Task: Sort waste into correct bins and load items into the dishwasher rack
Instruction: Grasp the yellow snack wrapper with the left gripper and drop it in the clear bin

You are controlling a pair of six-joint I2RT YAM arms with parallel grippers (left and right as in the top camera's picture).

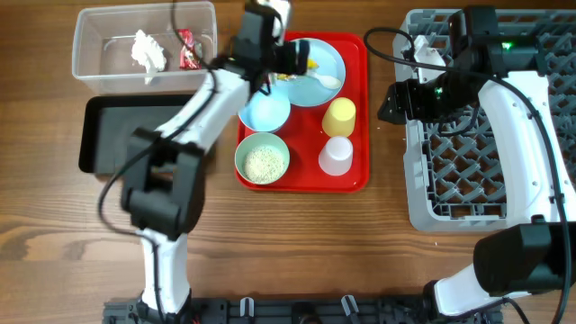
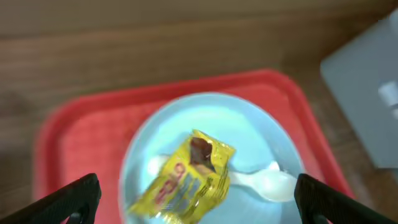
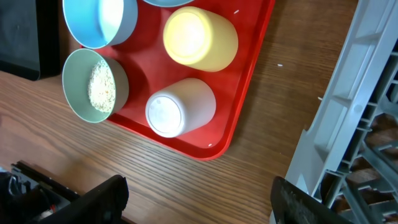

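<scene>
Your yellow crinkled snack wrapper (image 2: 189, 180) lies on the pale blue round plate (image 2: 261, 130), with a brown picture printed near one end. It carries red lettering, but the left wrist view is too blurred for you to read it. The white plastic spoon (image 2: 267, 183) rests under it on the same plate, sticking out on both sides. Your left hand (image 2: 196, 186) hangs over the plate with its fingers (image 2: 78, 199) spread wide. It grips nothing, and the wrapper sits below, between the two fingers. The plate is at the far end of the flat red serving tray (image 1: 360, 175), which also carries an empty pale blue-green bowl (image 1: 265, 110), a second bowl holding white rice-like grains (image 1: 262, 158), a yellow cup (image 1: 339, 115) and a white cup (image 1: 336, 155). To the left, the clear rectangular plastic tub (image 1: 90, 67) holds a crumpled white tissue (image 1: 148, 51) and a red wrapper (image 1: 187, 49), with the shallow black tray (image 1: 99, 135) beside it. Your right hand (image 3: 198, 193) is partly open and empty over the wooden surface (image 1: 54, 252), between the red tray and the grey dishwasher rack (image 1: 540, 54).
</scene>
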